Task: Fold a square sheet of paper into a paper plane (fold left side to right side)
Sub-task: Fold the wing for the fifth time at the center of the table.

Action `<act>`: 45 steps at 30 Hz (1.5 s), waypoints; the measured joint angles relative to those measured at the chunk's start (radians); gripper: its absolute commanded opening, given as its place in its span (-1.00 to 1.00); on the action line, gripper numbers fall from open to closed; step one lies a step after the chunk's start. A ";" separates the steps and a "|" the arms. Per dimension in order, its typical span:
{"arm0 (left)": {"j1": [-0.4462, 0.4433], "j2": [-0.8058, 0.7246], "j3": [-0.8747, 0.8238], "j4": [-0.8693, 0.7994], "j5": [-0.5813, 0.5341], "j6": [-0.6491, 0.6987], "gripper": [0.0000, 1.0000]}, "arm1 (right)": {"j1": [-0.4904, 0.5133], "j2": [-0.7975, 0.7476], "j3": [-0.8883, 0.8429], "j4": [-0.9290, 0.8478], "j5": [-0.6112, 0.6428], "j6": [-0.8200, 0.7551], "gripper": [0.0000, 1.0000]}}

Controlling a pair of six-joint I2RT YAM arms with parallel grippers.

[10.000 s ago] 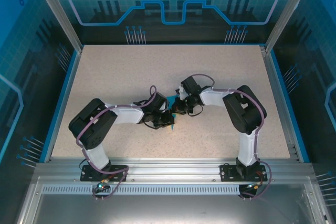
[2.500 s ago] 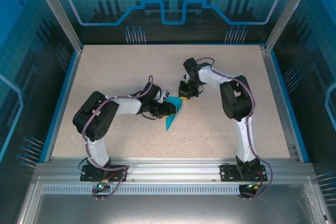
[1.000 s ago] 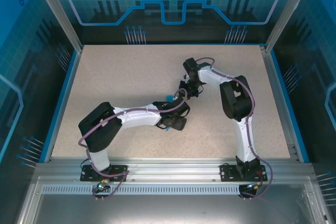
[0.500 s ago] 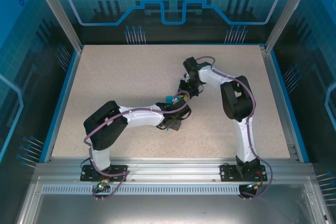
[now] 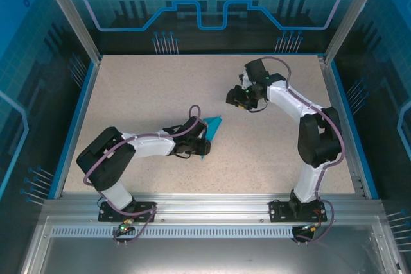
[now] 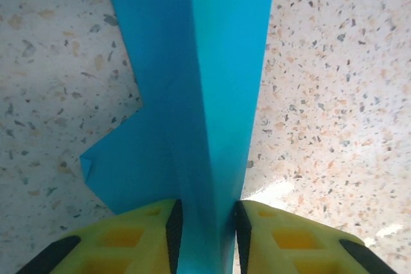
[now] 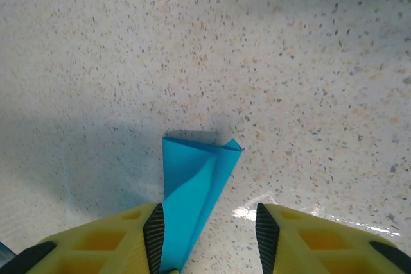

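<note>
About to pinch the raised centre fold of the paper plane [image 6: 192,62], the left gripper [image 6: 204,222] is seen partly open around it near the middle of the worktop [image 5: 141,94]. The plane's near tip shows just past that gripper. The right gripper [image 7: 209,226] is seen parted and empty, toward the far right corner.

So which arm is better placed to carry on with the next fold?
Probably left: the left gripper is about to close on the raised centre fold of the paper plane, while the right gripper hangs open, apart from it.
</note>
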 measured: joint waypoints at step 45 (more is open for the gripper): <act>0.052 -0.063 -0.055 0.109 0.190 -0.050 0.09 | 0.116 0.296 0.133 0.024 0.000 -0.003 -0.52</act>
